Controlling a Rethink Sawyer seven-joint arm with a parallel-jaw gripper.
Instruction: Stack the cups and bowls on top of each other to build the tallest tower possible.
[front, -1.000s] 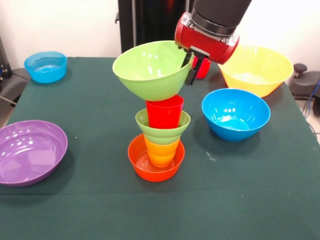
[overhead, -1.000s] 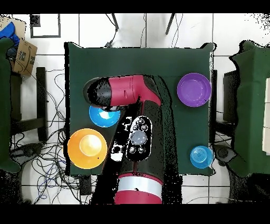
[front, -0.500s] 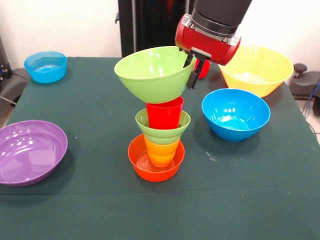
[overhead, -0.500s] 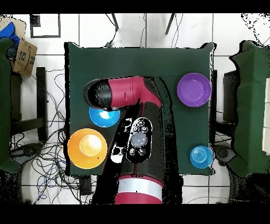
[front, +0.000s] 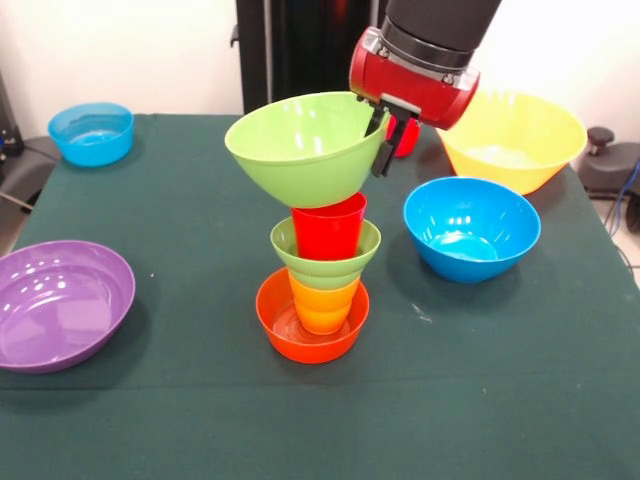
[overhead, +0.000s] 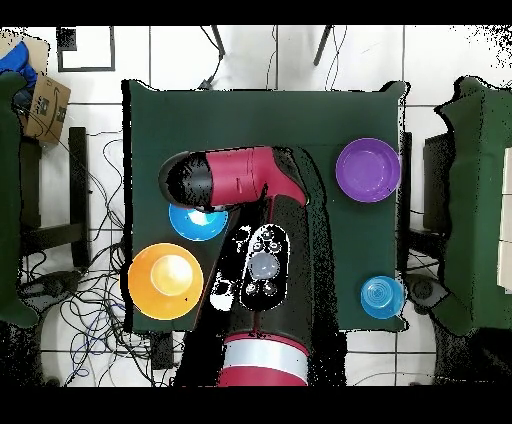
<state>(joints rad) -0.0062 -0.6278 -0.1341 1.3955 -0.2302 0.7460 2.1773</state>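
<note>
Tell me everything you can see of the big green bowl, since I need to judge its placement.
The large green bowl is glossy, smooth plastic, round and deep, tapering to a narrow base. It is tilted, its opening facing up and slightly toward the camera. The gripper pinches its right rim. Its base sits at the red cup topping the tower; whether they touch is unclear.

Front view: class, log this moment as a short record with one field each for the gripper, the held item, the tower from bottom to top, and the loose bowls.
gripper: gripper shut on the rim of the large green bowl
held item: large green bowl, tilted, above the red cup
tower: orange bowl, yellow-orange cup, small green bowl, red cup
loose bowls: purple bowl, small blue bowl, large blue bowl, yellow bowl
</note>
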